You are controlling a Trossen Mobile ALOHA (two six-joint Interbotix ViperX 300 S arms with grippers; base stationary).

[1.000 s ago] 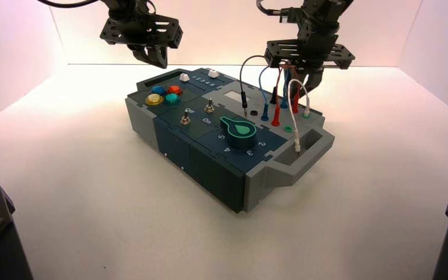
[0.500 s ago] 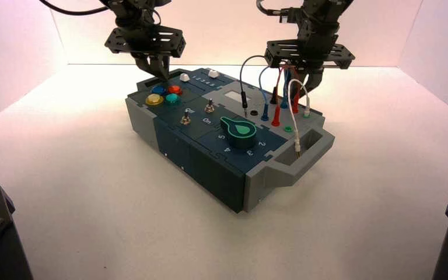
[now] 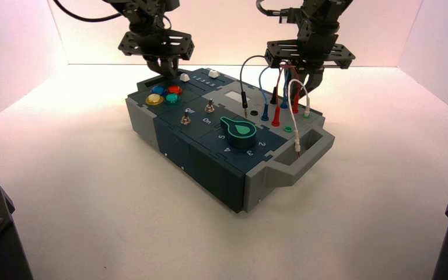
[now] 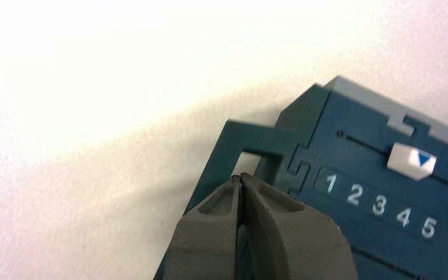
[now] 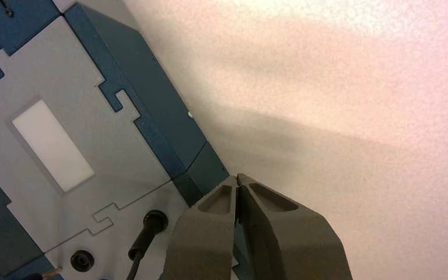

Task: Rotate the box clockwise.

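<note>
In the middle of the white surface (image 3: 93, 221) the box (image 3: 210, 157) sits askew. The left claw (image 4: 242, 178), fingers pressed together and empty, is at its far handle opening; only that wrist view shows the slider scale 1–5 up close. The right claw (image 5: 237, 179), likewise closed, seems to touch the far edge by the wires (image 3: 268, 81).

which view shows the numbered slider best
The left wrist view: the white slider sits about above the 3 on its scale, beside the shut left gripper. High view shows it tiny; right wrist view misses it.
</note>
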